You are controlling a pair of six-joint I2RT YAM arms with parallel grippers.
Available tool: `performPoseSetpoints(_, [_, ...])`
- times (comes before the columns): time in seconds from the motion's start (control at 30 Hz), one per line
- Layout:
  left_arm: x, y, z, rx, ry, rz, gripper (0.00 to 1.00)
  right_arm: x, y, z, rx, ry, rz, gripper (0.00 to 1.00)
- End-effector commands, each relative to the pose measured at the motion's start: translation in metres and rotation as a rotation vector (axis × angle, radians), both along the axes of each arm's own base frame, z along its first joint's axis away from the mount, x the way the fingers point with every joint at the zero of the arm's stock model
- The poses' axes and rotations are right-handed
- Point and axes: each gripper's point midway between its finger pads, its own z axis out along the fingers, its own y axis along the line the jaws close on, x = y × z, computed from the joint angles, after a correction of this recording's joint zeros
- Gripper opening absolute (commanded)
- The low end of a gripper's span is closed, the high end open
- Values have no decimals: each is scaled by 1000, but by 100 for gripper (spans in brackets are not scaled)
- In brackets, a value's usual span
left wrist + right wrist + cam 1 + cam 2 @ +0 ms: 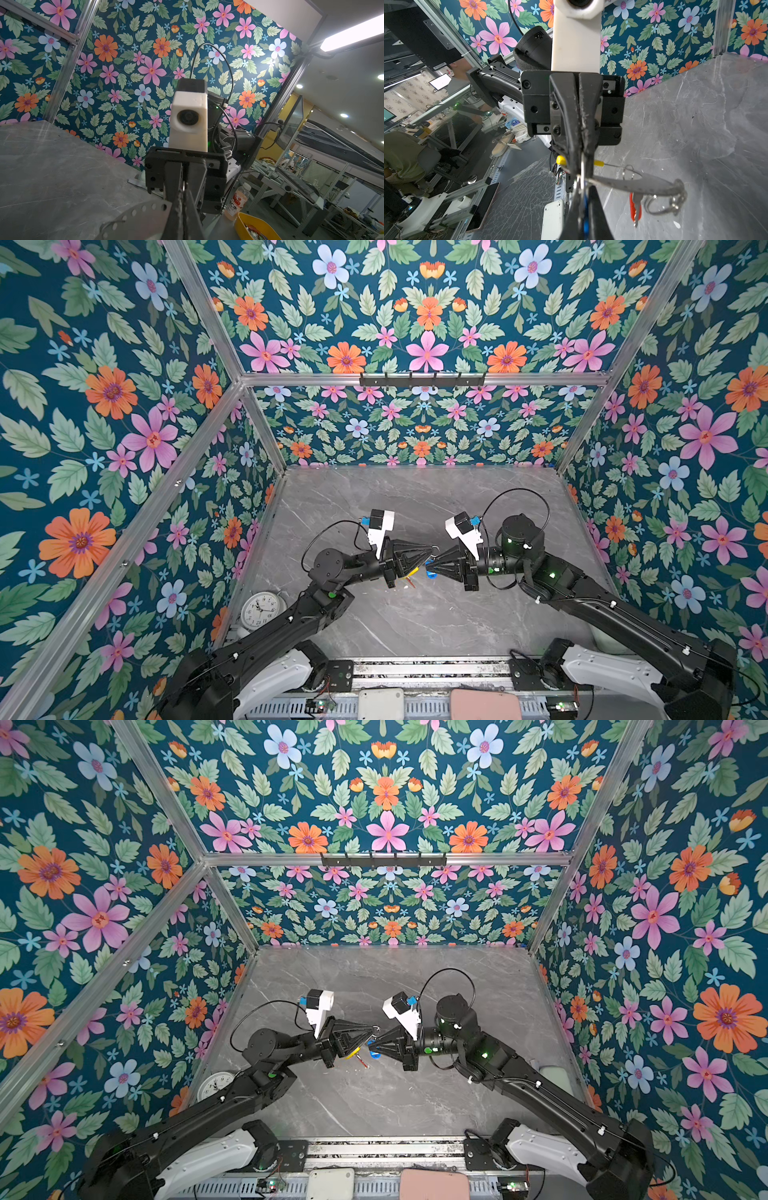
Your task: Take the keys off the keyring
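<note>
Looking down in both top views, we see the left gripper (429,551) and the right gripper (427,568) meeting almost tip to tip above the middle of the grey marble table (415,626). The keyring (643,184) is up in the air between them, clear of the table.

In the right wrist view the left gripper faces us with its fingers (566,128) pressed together. It is clenched on the keyring by its bare metal, and behind it hangs the yellow sleeve (561,160), whose ends stick out on either side of the fingers. From that grip the flat grey band of the keyring curves away over the table. A small split ring (628,172) is threaded on it, and a cluster of metal clips (679,199) sits at its far bend.

The red-tagged key (635,205) dangles from the band, blade pointing down and touching nothing else.

The right gripper is clamped as well. Between its own dark fingers (598,214) we see the blue of the blue-tagged key (585,225), so it is grasping that key by its tag. In both top views the blue shows just under the right gripper's tip, close beside the yellow and the red. We cannot tell whether this key is on the band or free of it, because the fingers hide the join.

A white alarm clock (261,609) stands at the table's left edge, well apart from the grippers.
</note>
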Motion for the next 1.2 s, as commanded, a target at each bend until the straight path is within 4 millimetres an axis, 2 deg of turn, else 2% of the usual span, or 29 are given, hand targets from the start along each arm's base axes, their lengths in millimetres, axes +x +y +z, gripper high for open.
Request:
performPoseSetpoints(0.0, [-2, 5, 15, -48, -72, 24, 0, 0, -6, -2, -20, -1, -35, 12])
performPoseSetpoints(0.1, [-2, 5, 15, -46, -73, 31, 0, -2, -16, 3, -28, -31, -78, 33])
performPoseSetpoints(0.17, [-1, 5, 14, -42, -70, 35, 0, 1, -24, 5, -33, -56, -126, 41])
performPoseSetpoints(0.3, [0, 8, 13, -45, -77, 58, 0, 7, -42, 19, 16, -116, -251, 53])
performPoseSetpoints(0.43, [1, 10, 13, -52, -80, 76, 0, 17, -45, 36, 31, -96, -316, 59])
performPoseSetpoints(0.5, [1, 11, 13, -57, -83, 78, 0, 22, -38, 42, 31, -70, -307, 59])
performPoseSetpoints(0.73, [0, 14, 15, -72, -92, 92, 0, 18, -16, 59, 126, -23, -193, 57])
performPoseSetpoints(1.17, [-1, 17, 12, -76, -97, 102, 0, 22, -5, 55, 154, 26, -164, 24])
